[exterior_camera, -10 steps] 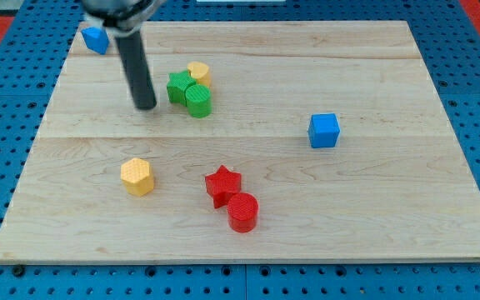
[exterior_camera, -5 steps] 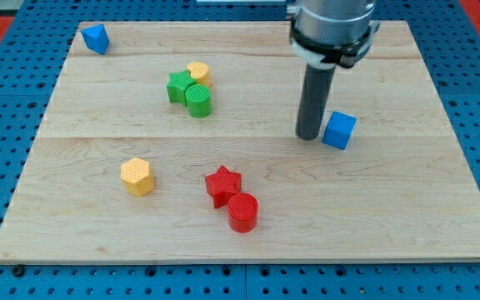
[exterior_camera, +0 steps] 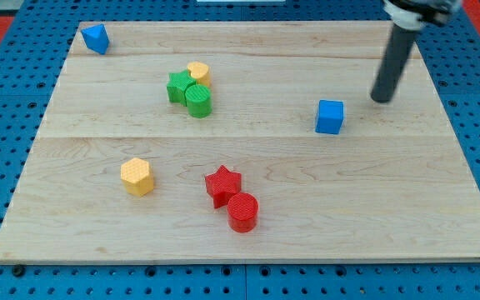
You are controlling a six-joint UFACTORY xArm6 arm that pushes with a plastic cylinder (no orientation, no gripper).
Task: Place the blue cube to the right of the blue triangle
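The blue cube sits on the wooden board at the view's right of centre. The blue triangle lies at the board's top left corner, far from the cube. My tip is down on the board to the upper right of the blue cube, a short gap away and not touching it.
A green star, a green cylinder and a yellow block cluster at the upper middle left. A yellow hexagon sits lower left. A red star and red cylinder sit at the bottom centre.
My tip swept from the left by the green blocks across to the cube's left, then on to its upper right. The blue cube shifted slightly and turned.
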